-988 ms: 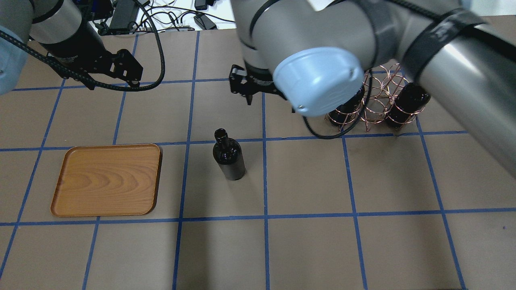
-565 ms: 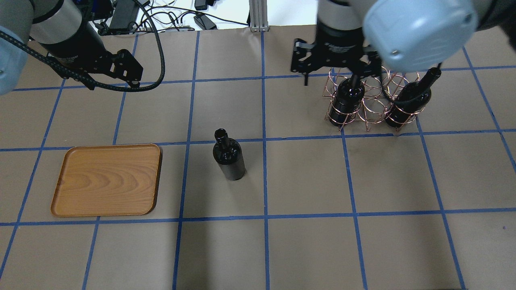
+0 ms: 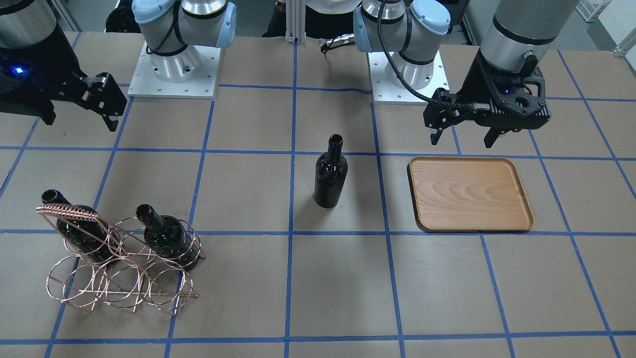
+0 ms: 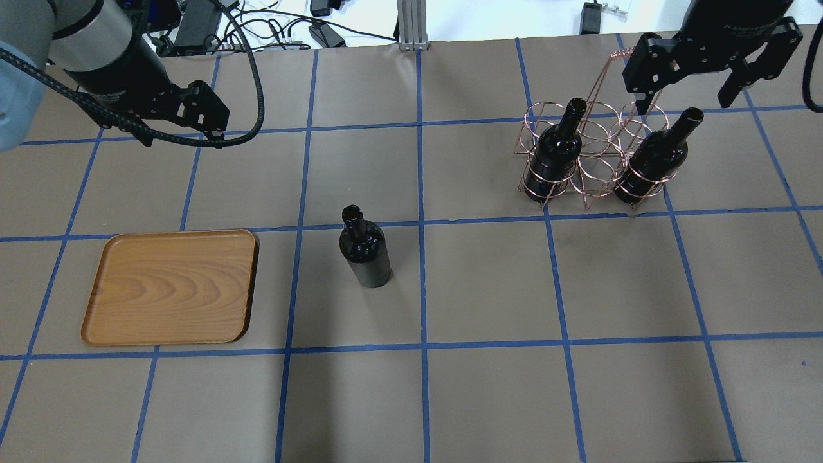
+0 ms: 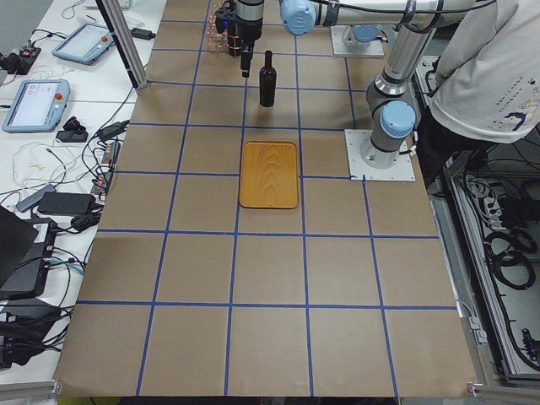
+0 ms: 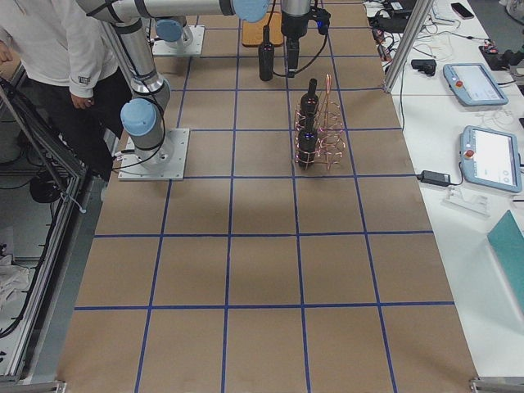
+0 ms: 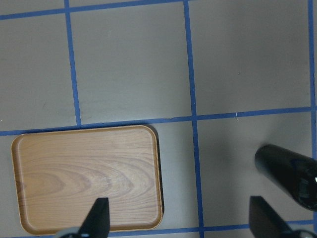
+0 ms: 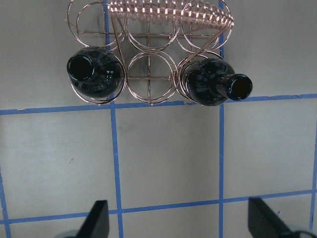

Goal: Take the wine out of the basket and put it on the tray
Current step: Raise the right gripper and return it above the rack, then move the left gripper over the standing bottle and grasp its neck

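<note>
Wine (image 4: 365, 247): 1 btl upright on table (image 4: 488, 386), betw. basket (image 4: 595, 149) & tray (image 4: 170, 286); out of rack, not yet on tray. Other btls (image 4: 556, 157): 2, in basket. Left gripper (image 3: 462, 140), right gripper (image 3: 81, 124): both spread wide, holding nothing

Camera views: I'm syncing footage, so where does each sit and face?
Front-facing: across table, facing both bases; left gripper, right gripper.
Overhead: behind bases, looking down; both grippers.
Exterior left: table end; left arm near.
Exterior right: opposite end; right arm near.
Left wrist: down on tray; fingertips.
Right wrist: down on basket; fingertips.
Shared: front-facing and overhead show standing wine.
</note>
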Action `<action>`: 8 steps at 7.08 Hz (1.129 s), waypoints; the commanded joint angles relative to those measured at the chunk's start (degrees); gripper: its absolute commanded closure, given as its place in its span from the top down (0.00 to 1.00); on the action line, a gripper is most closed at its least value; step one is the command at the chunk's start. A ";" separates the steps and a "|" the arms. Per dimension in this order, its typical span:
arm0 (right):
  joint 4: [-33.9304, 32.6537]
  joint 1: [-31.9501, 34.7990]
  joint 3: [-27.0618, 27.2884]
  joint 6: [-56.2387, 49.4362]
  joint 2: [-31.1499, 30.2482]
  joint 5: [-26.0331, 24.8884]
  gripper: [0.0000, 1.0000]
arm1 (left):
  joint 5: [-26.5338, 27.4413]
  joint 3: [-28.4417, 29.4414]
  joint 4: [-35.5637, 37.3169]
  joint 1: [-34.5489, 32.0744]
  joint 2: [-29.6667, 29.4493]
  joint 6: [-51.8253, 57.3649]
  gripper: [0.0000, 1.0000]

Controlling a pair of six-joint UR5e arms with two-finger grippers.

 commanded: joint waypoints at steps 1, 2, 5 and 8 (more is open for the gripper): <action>1.60 -0.03 0.06 6.32 -0.93 1.66 1.00 | 0.00 0.00 -0.15 -0.09 0.00 -0.18 1.00; 1.60 -0.03 -0.02 6.53 -0.94 2.89 1.00 | 0.00 0.00 -0.24 -0.27 0.00 -0.35 1.00; 1.51 -0.03 -0.02 6.54 -0.94 3.60 1.00 | -1.05 -0.61 -2.26 -5.41 0.09 -9.60 1.00; 1.69 -0.03 -0.02 6.54 -0.94 3.51 1.00 | -1.41 -3.69 -1.82 -19.48 -0.87 -25.44 1.00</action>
